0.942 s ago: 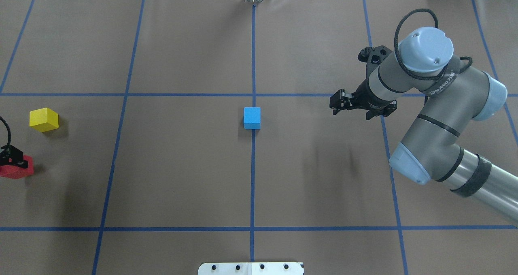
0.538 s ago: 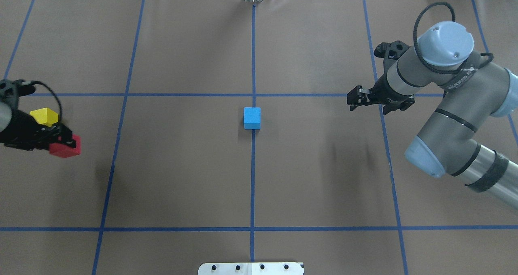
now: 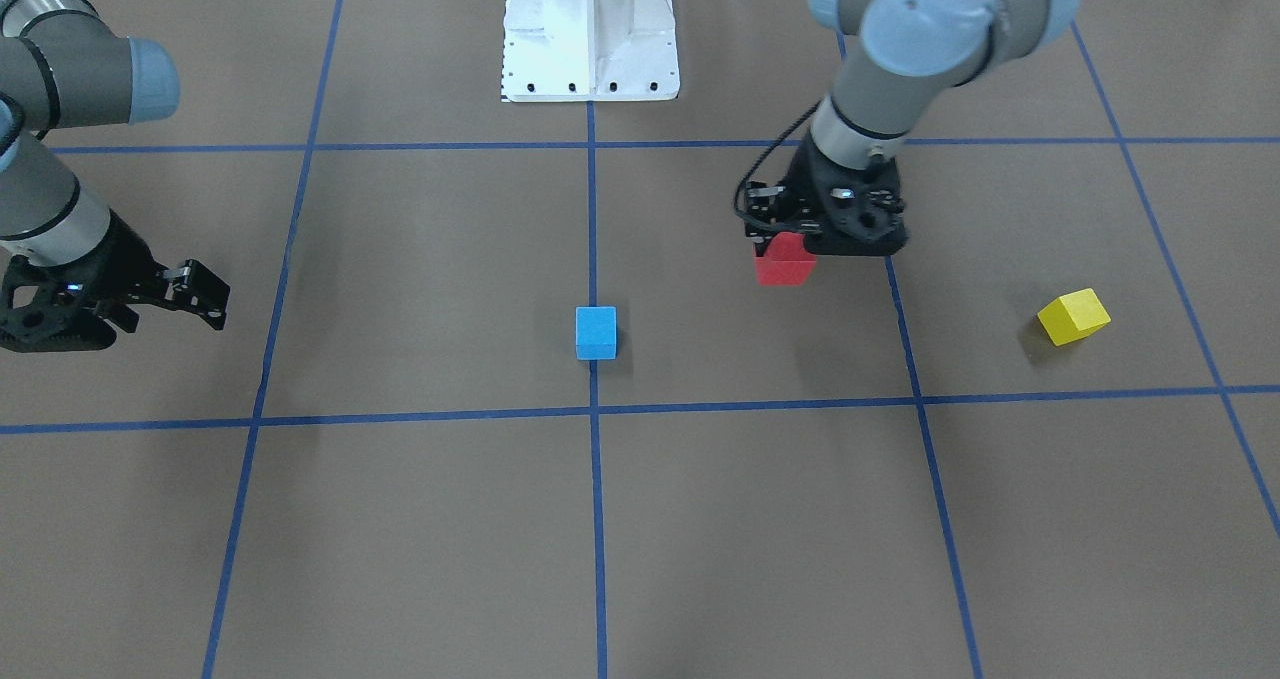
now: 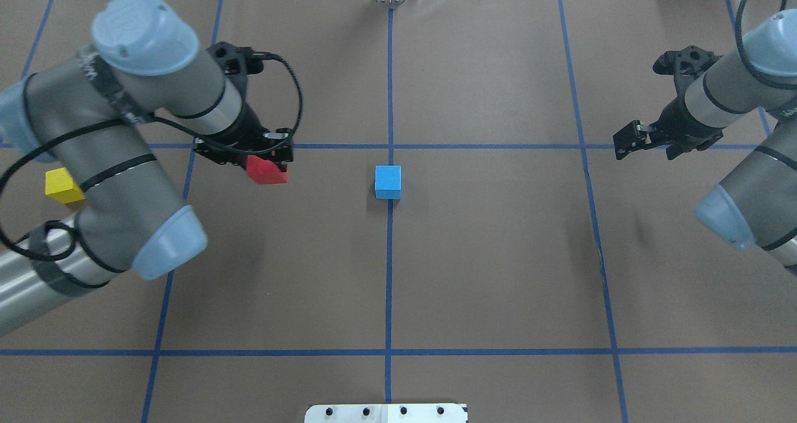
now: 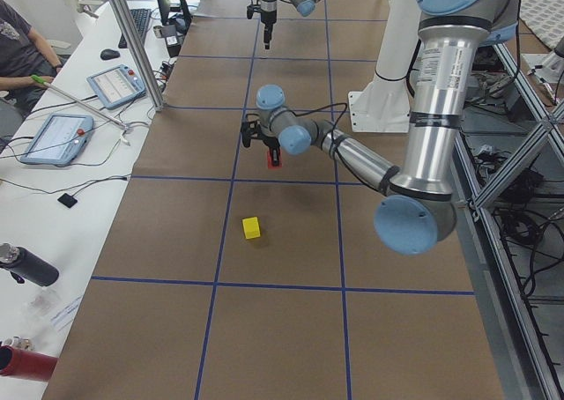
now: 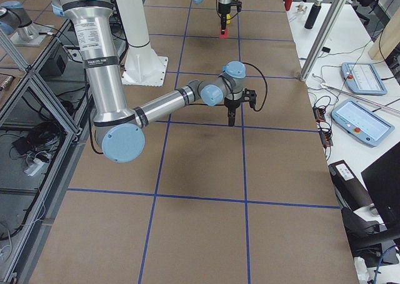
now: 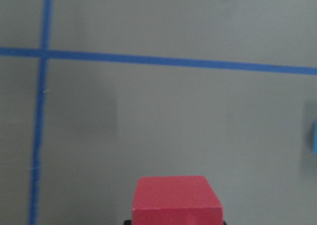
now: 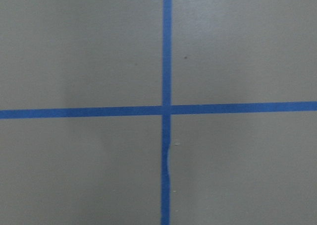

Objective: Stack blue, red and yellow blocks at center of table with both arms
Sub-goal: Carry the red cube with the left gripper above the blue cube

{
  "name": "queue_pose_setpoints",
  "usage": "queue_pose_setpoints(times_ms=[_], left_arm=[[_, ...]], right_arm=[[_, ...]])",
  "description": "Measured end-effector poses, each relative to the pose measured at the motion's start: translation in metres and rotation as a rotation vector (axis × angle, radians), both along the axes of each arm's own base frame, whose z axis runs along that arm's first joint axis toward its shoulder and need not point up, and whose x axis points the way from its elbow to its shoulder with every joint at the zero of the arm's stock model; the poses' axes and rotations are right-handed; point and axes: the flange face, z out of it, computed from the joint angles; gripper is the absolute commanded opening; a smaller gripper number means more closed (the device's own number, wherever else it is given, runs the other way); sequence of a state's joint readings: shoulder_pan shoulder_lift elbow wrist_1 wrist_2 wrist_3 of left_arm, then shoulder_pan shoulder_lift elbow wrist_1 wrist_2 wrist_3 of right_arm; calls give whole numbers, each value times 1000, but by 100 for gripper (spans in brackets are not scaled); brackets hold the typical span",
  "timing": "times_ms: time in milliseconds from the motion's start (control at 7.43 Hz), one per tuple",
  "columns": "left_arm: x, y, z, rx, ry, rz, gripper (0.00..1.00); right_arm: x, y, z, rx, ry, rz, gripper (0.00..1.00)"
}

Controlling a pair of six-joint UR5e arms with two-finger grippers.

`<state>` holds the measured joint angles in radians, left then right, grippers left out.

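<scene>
The left end effector (image 4: 269,159) is closed on the red block (image 4: 268,171), which projects below the fingers and is carried clear of the counter (image 4: 498,255); the left wrist-mounted view shows the block's top face and front face square to the camera, so the grip appears to lie on two opposed side faces. The blue block (image 4: 388,180) sits on the counter ahead of this end effector toward the centre, well apart from it, on the central blue tape line (image 4: 389,286); only its edge shows at the right margin of the left wrist-mounted view. The yellow block (image 4: 60,183) rests on the counter behind the left end effector, on the side away from the blue block, partly hidden by the arm. The right end effector (image 4: 629,141) stands wide and empty, well apart from the blue block on its opposite side; beneath it only a tape crossing is visible. Handling judgement: the blocks look like small rigid cubes, probably light, with smooth flat faces; hold them on parallel side faces near the upper half, leaving the bottom face free for seating; smooth paint may slip under a weak grip; the small top face leaves little margin for misalignment when stacking. No brand, label or writing is visible on any block; lettering on the arm's wrist band is too small to read.
</scene>
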<state>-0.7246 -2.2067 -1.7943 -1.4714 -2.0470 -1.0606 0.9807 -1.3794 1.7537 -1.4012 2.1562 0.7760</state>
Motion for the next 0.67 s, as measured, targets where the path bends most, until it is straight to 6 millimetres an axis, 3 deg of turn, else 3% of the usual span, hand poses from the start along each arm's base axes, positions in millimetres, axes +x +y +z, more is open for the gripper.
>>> queue_pose_setpoints(times_ms=[269,404,673], left_arm=[[65,-35,-59,0,-56,-21,0],[90,-50,-72,-11,-71,-22,0],[133,-52,-74,-23,-85,6,0]], right_arm=[[24,-8,22,-23,-4,-6,99],[32,-10,27,-37,-12,-4,99],[38,-10,33,-50,-16,-2,99]])
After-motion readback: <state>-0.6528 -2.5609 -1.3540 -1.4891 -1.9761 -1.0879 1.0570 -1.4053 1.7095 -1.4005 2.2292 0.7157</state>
